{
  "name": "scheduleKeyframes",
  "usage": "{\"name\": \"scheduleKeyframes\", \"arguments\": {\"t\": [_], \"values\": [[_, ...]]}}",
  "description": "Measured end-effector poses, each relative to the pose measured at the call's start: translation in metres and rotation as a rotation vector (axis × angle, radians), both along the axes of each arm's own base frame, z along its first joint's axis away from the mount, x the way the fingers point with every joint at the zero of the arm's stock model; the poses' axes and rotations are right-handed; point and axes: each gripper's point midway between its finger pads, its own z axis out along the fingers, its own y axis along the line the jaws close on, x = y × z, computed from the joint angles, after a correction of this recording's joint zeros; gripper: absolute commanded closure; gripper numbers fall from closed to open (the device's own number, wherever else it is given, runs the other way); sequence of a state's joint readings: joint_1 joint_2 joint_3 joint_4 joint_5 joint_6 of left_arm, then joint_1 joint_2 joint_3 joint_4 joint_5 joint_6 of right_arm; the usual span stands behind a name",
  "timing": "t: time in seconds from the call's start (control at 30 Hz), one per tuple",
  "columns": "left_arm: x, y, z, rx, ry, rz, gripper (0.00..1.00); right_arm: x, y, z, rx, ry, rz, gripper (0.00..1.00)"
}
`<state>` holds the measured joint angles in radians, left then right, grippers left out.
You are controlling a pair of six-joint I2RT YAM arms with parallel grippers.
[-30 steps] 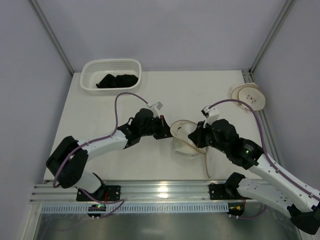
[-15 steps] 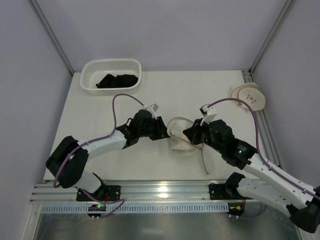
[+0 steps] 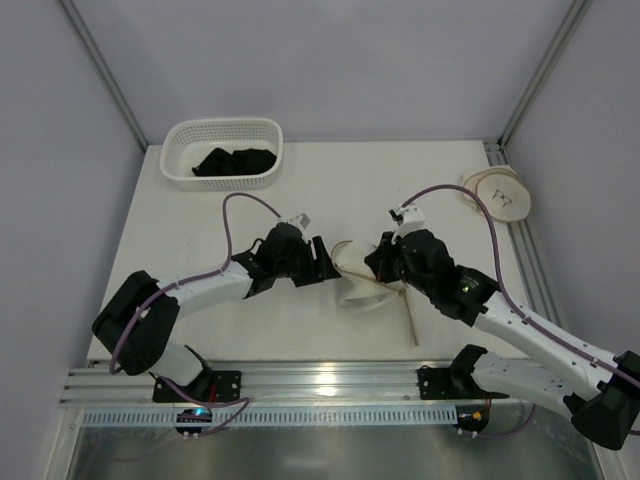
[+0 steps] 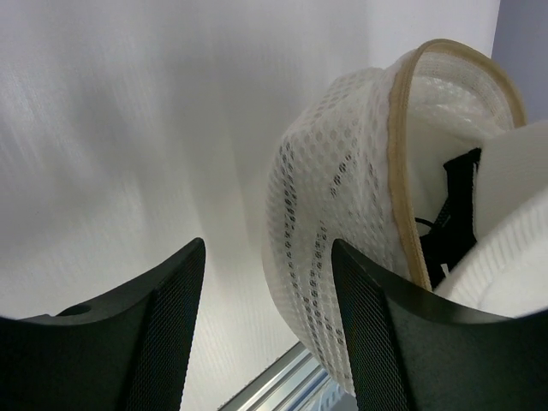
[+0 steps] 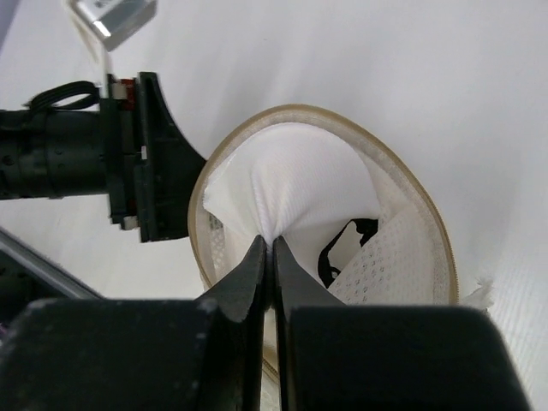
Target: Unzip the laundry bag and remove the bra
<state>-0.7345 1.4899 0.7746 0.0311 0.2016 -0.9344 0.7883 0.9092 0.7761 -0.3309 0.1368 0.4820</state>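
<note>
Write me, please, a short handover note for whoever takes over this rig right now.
Left end effector: open, empty, just beside the laundry bag.
Right end effector: shut on white fabric inside the bag's mouth, likely a cup of the bra.
The bag lies between the two end effectors.
Done: the bag is unzipped and gaping.
To do: the bra is not yet out; draw it clear, probably with the left steadying the bag.

White table (image 3: pixel 190 220) fills the middle, matte and evenly lit. Pale grey walls (image 3: pixel 330 60) box it in on three sides, with slim metal posts (image 3: pixel 105 75) running up the back corners. Along the near edge, a ribbed aluminium rail (image 3: pixel 330 385) catches the glare.
</note>
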Motion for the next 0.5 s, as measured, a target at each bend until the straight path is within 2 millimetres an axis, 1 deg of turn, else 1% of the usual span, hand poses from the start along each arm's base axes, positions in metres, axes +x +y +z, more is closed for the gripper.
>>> {"name": "scheduleKeyframes", "arguments": {"t": [0.07,0.27,0.33,0.4,0.5], "values": [[0.000,0.000,0.000,0.000,0.001,0.001,0.38,0.006,-0.007,-0.008,-0.037,0.012,-0.048,0.96],[-0.001,-0.001,0.001,-0.005,0.003,-0.002,0.38,0.031,-0.028,-0.060,-0.253,0.131,-0.253,0.96],[-0.002,-0.002,0.004,-0.015,0.004,-0.007,0.38,0.035,-0.031,-0.070,-0.277,0.143,-0.287,0.96],[-0.005,-0.004,0.010,-0.030,0.000,-0.016,0.38,0.037,-0.032,-0.071,-0.271,0.136,-0.307,0.96],[-0.014,-0.011,0.023,-0.061,-0.018,-0.047,0.36,0.044,-0.028,-0.063,-0.241,0.114,-0.320,0.96]]}}
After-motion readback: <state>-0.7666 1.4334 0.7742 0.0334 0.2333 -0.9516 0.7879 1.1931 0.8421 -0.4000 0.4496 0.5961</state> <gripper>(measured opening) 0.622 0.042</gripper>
